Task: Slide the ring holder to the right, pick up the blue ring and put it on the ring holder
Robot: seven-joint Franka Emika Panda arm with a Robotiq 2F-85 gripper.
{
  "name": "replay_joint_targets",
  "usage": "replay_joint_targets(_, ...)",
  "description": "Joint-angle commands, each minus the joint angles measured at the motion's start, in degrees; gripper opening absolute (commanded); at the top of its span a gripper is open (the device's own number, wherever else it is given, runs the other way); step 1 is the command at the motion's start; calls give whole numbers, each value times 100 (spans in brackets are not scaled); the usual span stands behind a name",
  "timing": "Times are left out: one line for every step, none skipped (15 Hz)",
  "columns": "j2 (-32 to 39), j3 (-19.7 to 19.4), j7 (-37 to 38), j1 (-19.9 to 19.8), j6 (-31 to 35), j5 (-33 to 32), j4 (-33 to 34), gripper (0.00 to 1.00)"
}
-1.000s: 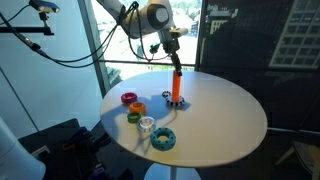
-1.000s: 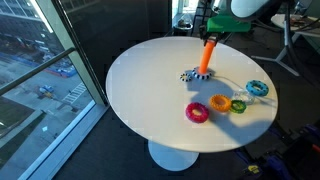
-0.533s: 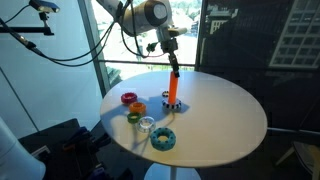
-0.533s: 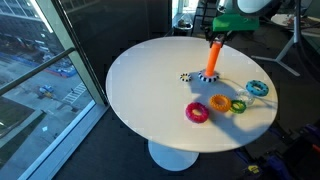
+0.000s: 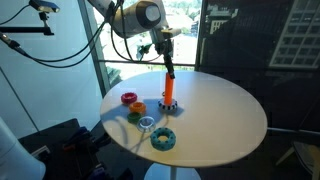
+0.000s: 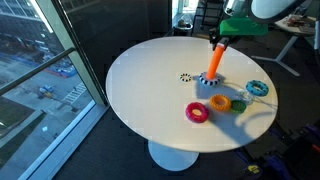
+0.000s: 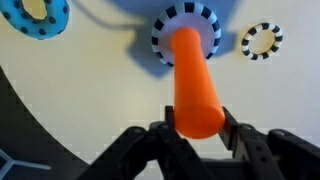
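The ring holder, an orange peg (image 5: 169,87) on a black-and-white striped base (image 6: 210,83), stands upright on the round white table. My gripper (image 7: 197,126) is shut on the top of the peg (image 7: 192,80), one finger on each side; it also shows in both exterior views (image 5: 166,60) (image 6: 219,44). The blue ring (image 5: 163,139) lies flat near the table edge, apart from the holder. It also shows in an exterior view (image 6: 258,88) and at the top left of the wrist view (image 7: 36,16).
A pink ring (image 6: 196,112), an orange ring (image 6: 220,103) and a green ring (image 6: 238,105) lie near the holder. A whitish ring (image 5: 147,124) lies by the blue one. A small speckled ring (image 6: 185,77) lies beside the base. Windows and cables stand behind the table (image 5: 225,115).
My gripper has slid the holder across the table, away from the small speckled ring, which stayed in place. The rings have not moved.
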Motion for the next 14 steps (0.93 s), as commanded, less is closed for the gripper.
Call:
replay_joint_targets(-337, 66, 180, -89, 399, -178, -471, 20)
replay_joint_targets(-374, 74, 155, -96, 428, -168, -537, 20)
replay_joint_targets(-419, 81, 130, -104, 430, -167, -585, 20)
replay_joint_targets(-468, 85, 130, -110, 410, -169, -630, 20)
replay_joint_targets(-516, 87, 147, -113, 363, -192, -668, 20)
replay_joint_targets(-561, 99, 137, -123, 344, -189, -713, 20)
replay_joint_targets(-599, 106, 143, -132, 338, -202, -758, 20)
replay_joint_targets(-633, 110, 160, -141, 350, -230, -806, 20)
replay_joint_targets(-671, 120, 167, -155, 355, -252, -854, 20)
replay_joint_targets(-704, 128, 180, -171, 373, -283, -905, 20)
replay_joint_targets(-724, 135, 208, -185, 396, -318, -944, 20)
replay_joint_targets(-742, 145, 225, -201, 400, -354, -978, 20)
replay_joint_targets(-766, 157, 230, -218, 395, -391, -1010, 20)
replay_joint_targets(-787, 170, 220, -232, 399, -423, -1039, 70)
